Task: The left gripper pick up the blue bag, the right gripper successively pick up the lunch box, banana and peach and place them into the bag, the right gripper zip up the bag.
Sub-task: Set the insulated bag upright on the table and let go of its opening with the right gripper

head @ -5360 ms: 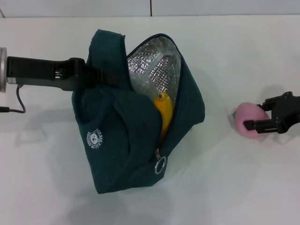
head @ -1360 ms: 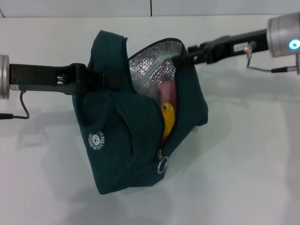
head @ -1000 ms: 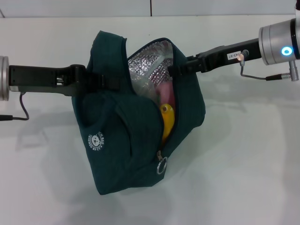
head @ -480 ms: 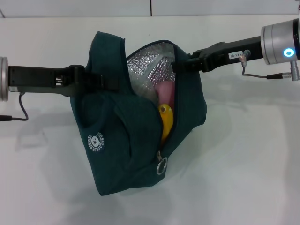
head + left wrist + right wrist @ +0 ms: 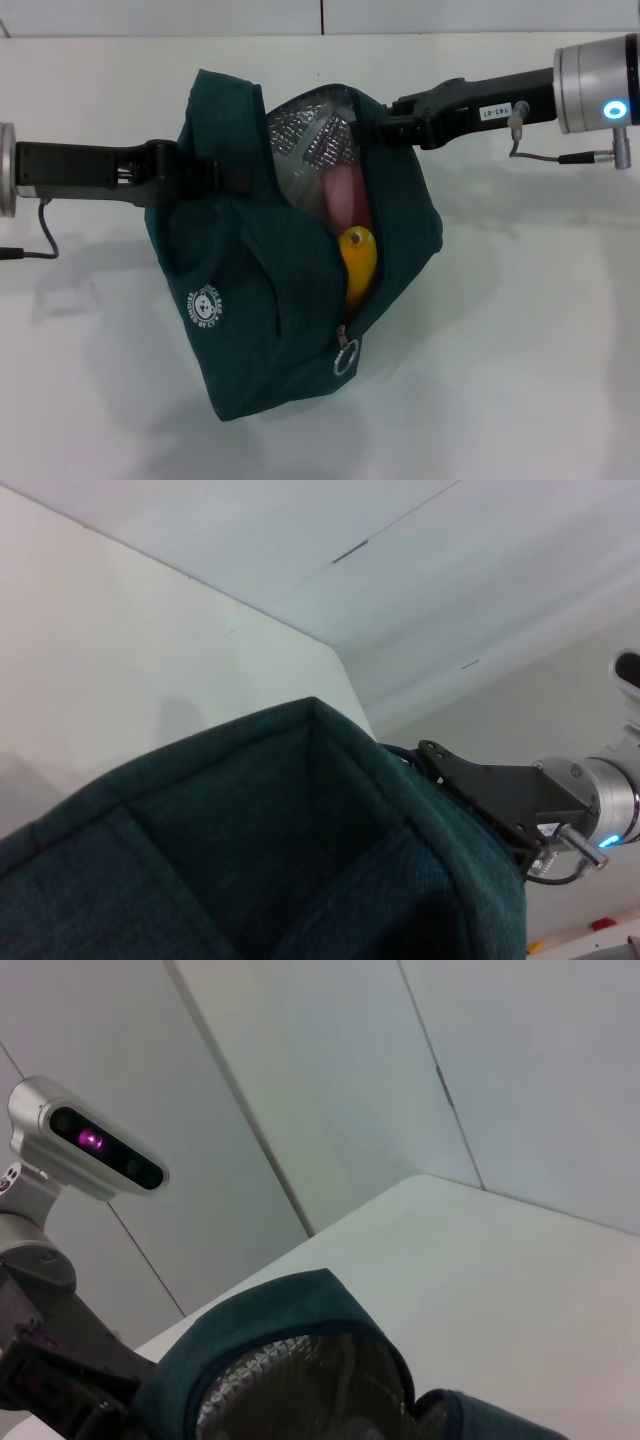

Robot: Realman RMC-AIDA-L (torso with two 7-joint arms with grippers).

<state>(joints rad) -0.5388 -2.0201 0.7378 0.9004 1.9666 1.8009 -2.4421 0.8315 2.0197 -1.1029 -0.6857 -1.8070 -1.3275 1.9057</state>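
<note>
Above the white table [image 5: 520, 330], your left gripper [image 5: 238, 178] holds the blue bag [image 5: 270, 300] up, its fingers clamped together on the fabric at the bag's left upper side. The bag hangs tilted with its zipper mouth gaping toward the camera, silver lining [image 5: 305, 135] showing at the top. Inside the opening you can see the peach [image 5: 345, 195] sitting just above the banana [image 5: 358, 262], whose yellow end pokes out against the right edge of the mouth. Your right gripper [image 5: 372, 128] reaches in from the right and sits at the bag's upper rim, right beside the peach; whether its fingers are apart or together cannot be told. Down at the low end of the opening hangs the ring zipper pull [image 5: 345, 362].
</note>
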